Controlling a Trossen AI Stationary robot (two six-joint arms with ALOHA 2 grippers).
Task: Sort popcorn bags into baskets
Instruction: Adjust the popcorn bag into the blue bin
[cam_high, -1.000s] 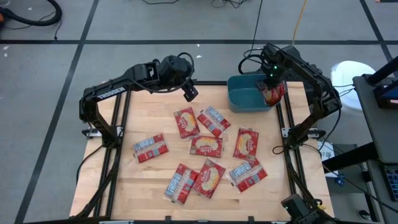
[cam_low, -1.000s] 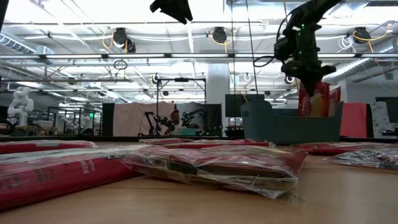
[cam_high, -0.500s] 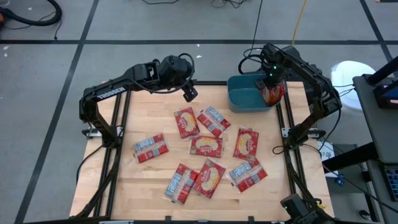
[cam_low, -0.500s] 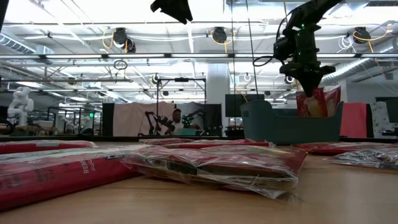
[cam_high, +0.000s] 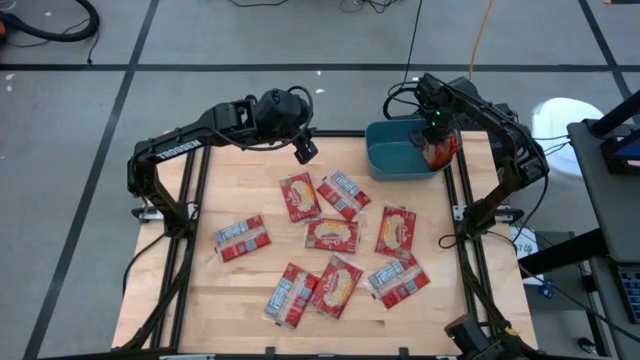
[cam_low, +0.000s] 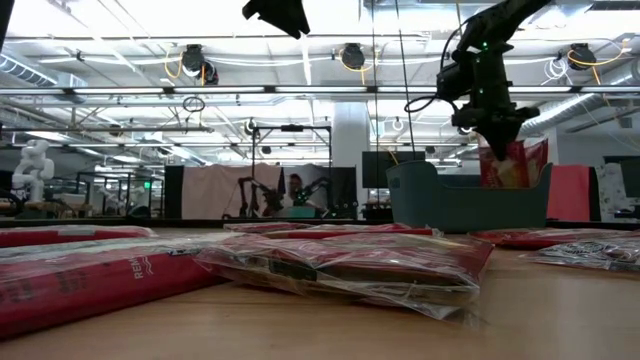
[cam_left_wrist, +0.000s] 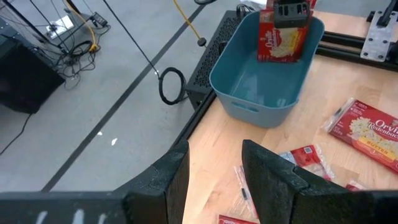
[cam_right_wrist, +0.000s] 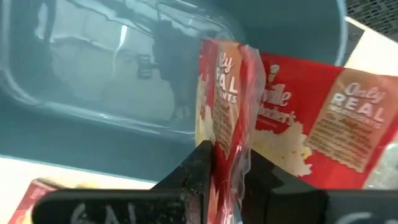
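The right gripper (cam_high: 436, 137) is pinching one popcorn bag (cam_left_wrist: 281, 38) by its top edge, standing it upright inside the teal basket (cam_high: 385, 160) at the table's far right corner. The left gripper (cam_high: 305, 150) is hovering half-open, holding nothing, near the far edge. Eight bags (cam_high: 332, 235) are lying mid-table. Risk: the bag may lean on the basket wall and tip out on release.
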